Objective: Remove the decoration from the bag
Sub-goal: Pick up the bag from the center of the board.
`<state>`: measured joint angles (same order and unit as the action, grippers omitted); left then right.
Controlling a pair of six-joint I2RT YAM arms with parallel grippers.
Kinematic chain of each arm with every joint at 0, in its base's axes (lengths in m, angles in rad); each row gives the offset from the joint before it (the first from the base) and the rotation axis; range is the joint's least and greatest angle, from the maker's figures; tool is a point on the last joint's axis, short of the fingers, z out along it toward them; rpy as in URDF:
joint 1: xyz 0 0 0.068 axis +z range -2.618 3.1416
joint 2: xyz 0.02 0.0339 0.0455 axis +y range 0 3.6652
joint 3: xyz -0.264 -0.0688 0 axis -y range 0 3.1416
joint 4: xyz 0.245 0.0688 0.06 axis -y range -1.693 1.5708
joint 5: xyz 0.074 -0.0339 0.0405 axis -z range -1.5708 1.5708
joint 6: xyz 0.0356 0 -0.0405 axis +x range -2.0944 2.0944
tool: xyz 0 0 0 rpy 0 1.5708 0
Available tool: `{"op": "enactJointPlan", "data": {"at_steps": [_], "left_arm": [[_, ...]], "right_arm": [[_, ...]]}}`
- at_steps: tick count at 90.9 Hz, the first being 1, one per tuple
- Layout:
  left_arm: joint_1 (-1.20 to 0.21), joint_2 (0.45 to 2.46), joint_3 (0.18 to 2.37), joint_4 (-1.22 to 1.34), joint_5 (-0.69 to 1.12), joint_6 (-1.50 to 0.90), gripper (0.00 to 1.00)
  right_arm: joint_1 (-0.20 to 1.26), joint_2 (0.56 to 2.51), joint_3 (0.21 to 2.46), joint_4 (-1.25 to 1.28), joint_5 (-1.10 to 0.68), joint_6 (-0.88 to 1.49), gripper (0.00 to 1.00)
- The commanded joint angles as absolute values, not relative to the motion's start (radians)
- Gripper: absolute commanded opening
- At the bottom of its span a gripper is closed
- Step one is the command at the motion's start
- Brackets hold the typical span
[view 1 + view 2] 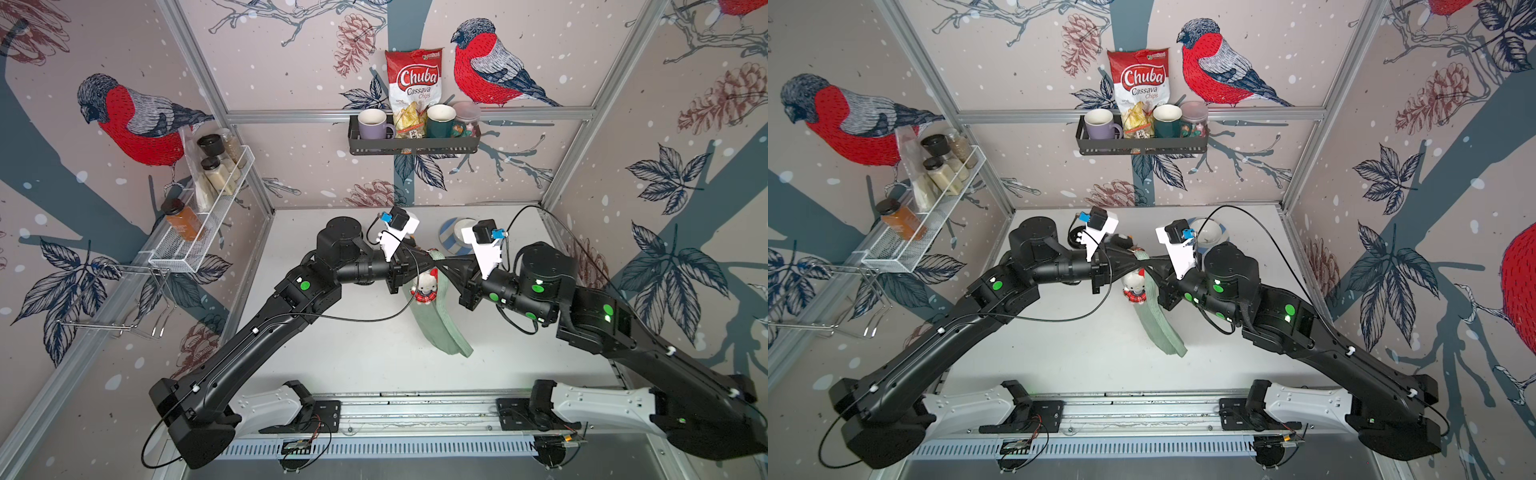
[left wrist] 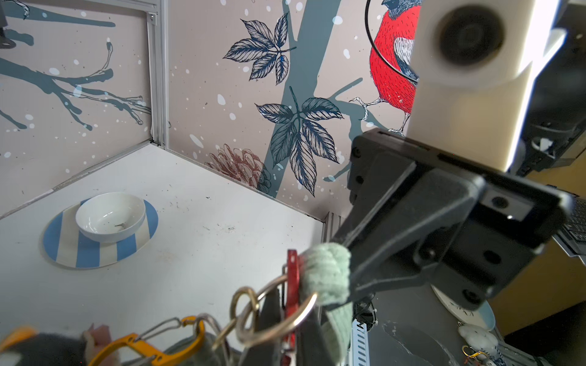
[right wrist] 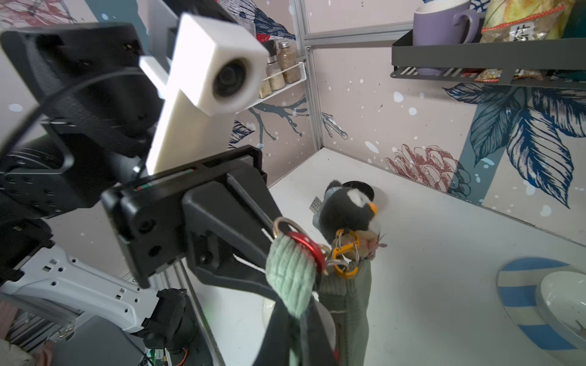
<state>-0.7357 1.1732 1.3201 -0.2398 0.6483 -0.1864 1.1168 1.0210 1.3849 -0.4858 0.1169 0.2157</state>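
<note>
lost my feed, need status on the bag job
Grippers: left gripper and right gripper shut on bag top loop. Bag hanging. Decorations: white plush and penguin not yet off. Nothing in the way.

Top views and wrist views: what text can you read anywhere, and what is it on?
"Chuba": chips packet.
"Cassava Chips": same packet, below the brand.
Green logo at its top: too small to read.
White sticker low on it: blurred, unreadable.
Cloth tag on the penguin plush: too small.
</note>
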Motion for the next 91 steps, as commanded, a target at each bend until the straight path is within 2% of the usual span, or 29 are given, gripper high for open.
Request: {"op": "enactJointPlan", "data": {"at_steps": [1, 47, 51, 54, 60, 76, 91], "left_arm": [[-0.731, 1.173, 1.307, -0.232, 0.621, -0.166, 0.00], [-0.727, 1.142, 1.236, -0.225, 0.737, -0.127, 0.00], [-0.727, 1.135, 1.238, -0.234, 0.718, -0.123, 0.14], [-0.727, 1.127, 1.238, -0.238, 0.701, -0.122, 0.28], [-0.730, 1.101, 1.228, -0.238, 0.658, -0.115, 0.45], [-0.800, 1.023, 1.211, -0.298, 0.469, -0.020, 0.54], [-0.948, 0.968, 1.209, -0.295, 0.231, 0.060, 0.62]], "right_arm": [[1.116, 1.002, 1.420, -0.487, 0.079, 0.245, 0.00], [1.065, 0.996, 1.589, -0.622, -0.050, 0.275, 0.00], [1.060, 0.996, 1.588, -0.627, -0.062, 0.276, 0.00], [1.057, 0.995, 1.589, -0.628, -0.068, 0.281, 0.00], [1.053, 0.995, 1.589, -0.626, -0.078, 0.288, 0.00], [1.047, 0.995, 1.592, -0.600, -0.091, 0.307, 0.00], [1.037, 0.993, 1.591, -0.586, -0.095, 0.319, 0.00]]}}
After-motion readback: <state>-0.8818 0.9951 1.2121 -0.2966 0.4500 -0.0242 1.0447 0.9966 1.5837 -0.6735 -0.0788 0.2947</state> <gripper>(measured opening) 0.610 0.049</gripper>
